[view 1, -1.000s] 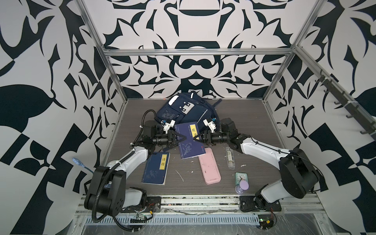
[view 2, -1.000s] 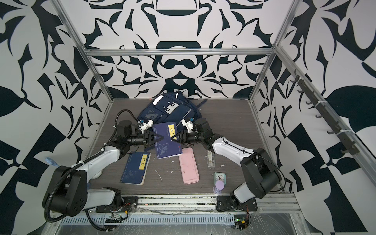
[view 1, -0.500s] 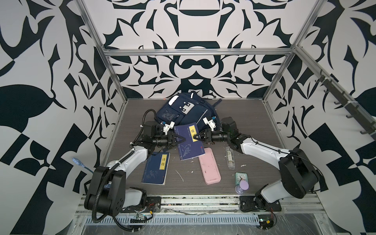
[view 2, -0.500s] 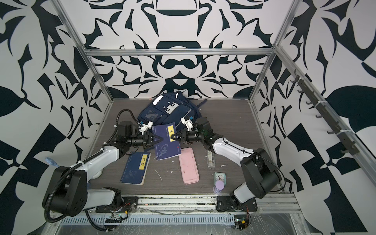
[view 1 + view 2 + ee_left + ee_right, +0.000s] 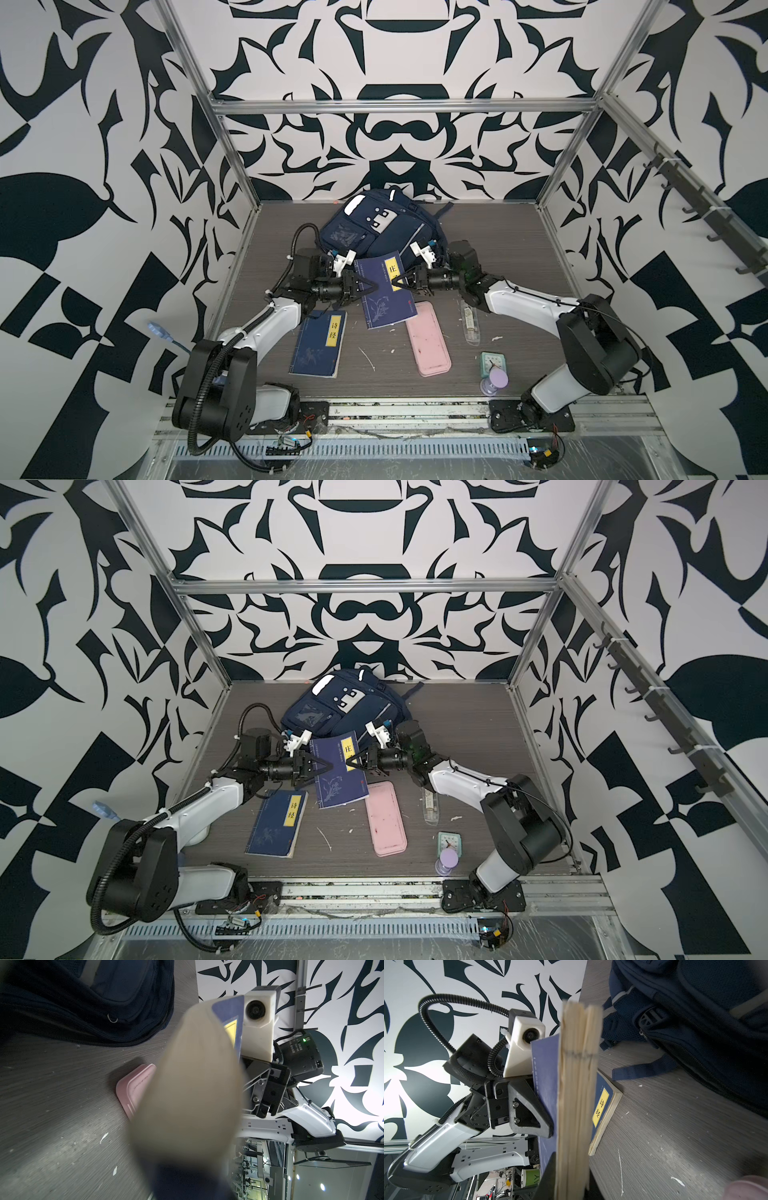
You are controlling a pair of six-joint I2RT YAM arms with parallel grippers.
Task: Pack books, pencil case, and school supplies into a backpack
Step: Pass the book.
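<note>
A thin navy-blue softcover book with a yellow title label (image 5: 382,299) is held cover-up above the dark wood-grain surface (image 5: 519,257), just in front of the large navy-blue fabric backpack (image 5: 374,224). Its long axis runs from far to near, a little askew, and the label end points at the backpack. The left jaws pinch its left long edge and the right jaws are closed on its right edge at the label. In both top views its near right corner overlaps the far end of the flat pale-pink oblong pencil case (image 5: 428,338).

The backpack lies at the back of the surface with its front pockets upward. Its inside does not show in any view.

There are two books. The second navy-blue book (image 5: 276,823) lies flat, cover-up, near the left arm, with its long axis also far to near and its label at the far end. The one pencil case lies lengthwise the same way. To its right is one slim clear plastic packet (image 5: 431,806), also lengthwise. Nearer the front stand one mint-green square clock (image 5: 450,841) and one purple hourglass-shaped thing (image 5: 448,861), just beside each other.
</note>
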